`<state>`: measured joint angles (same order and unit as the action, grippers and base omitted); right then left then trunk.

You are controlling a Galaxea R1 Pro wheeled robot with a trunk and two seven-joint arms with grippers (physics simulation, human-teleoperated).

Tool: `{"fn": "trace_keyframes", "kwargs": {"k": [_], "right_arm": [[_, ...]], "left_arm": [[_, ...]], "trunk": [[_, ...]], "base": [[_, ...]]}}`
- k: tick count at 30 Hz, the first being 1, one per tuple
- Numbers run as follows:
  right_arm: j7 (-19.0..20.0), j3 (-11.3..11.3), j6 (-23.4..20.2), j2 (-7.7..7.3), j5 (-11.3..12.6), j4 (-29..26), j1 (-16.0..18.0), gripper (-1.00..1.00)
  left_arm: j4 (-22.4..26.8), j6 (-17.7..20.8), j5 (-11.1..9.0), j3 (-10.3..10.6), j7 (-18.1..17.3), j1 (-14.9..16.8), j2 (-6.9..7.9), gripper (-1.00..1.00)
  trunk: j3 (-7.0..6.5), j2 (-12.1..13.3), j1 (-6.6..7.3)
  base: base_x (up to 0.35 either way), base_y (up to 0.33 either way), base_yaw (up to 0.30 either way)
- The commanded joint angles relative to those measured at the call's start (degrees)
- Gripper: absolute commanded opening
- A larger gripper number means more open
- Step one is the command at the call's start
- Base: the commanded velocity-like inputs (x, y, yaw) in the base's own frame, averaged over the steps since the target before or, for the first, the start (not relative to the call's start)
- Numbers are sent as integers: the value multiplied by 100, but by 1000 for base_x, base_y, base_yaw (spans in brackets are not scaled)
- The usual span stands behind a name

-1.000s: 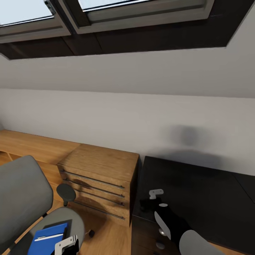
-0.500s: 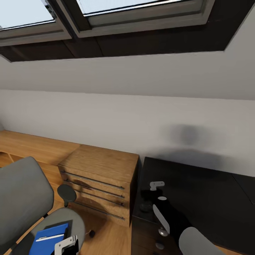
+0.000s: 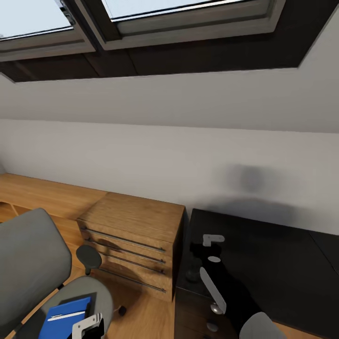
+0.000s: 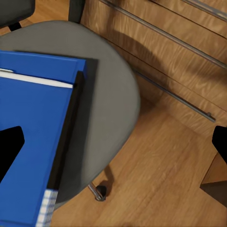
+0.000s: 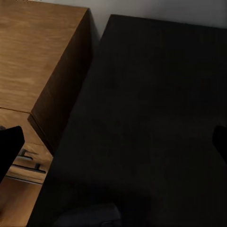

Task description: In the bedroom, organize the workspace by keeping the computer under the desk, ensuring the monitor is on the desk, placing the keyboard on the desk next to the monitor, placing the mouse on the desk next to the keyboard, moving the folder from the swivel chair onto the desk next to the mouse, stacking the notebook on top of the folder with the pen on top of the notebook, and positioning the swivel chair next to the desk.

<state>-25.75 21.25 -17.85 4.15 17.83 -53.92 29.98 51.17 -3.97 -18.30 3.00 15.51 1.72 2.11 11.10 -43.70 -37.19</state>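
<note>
Folder (image 3: pixel 63 317); flat, bright blue

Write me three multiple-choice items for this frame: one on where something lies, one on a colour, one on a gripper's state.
1. Where does the folder lie?
A. on the seat of the swivel chair
B. on the black desk
C. on the floor

2. What colour is the folder?
A. red
B. blue
C. green

3. How is the left gripper?
A. shut on the folder
B. shut on a drawer handle
C. open, holding nothing

Answers:
1 A: in the head view the folder rests on the grey seat, with the wooden drawer unit behind it.
2 B: its cover is plainly blue in the head and left wrist views.
3 C: in the left wrist view the two fingertips stand far apart, above the folder and the floor, nothing between them.
</note>
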Motion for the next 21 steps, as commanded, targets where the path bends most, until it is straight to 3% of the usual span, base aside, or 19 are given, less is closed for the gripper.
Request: {"fn": "trace_keyframes", "kwargs": {"k": [1, 6, 21], "right_arm": [[-50, 19, -14, -1, 41, -14, 1, 100], [-39, 48, 21, 6, 42, -60, -18, 100], [-28, 61, 67, 8, 37, -32, -27, 100]], "left_arm": [[0, -30, -59, 32, 40, 4, 8, 100], [-2, -26, -59, 28, 37, 4, 8, 100], [-2, -25, -59, 27, 38, 4, 8, 100]], "trunk": [[9, -7, -1], [9, -7, -1], [-2, -7, -1]], "base": [[0, 0, 0], [-113, 0, 0], [-322, 0, -31]]}}
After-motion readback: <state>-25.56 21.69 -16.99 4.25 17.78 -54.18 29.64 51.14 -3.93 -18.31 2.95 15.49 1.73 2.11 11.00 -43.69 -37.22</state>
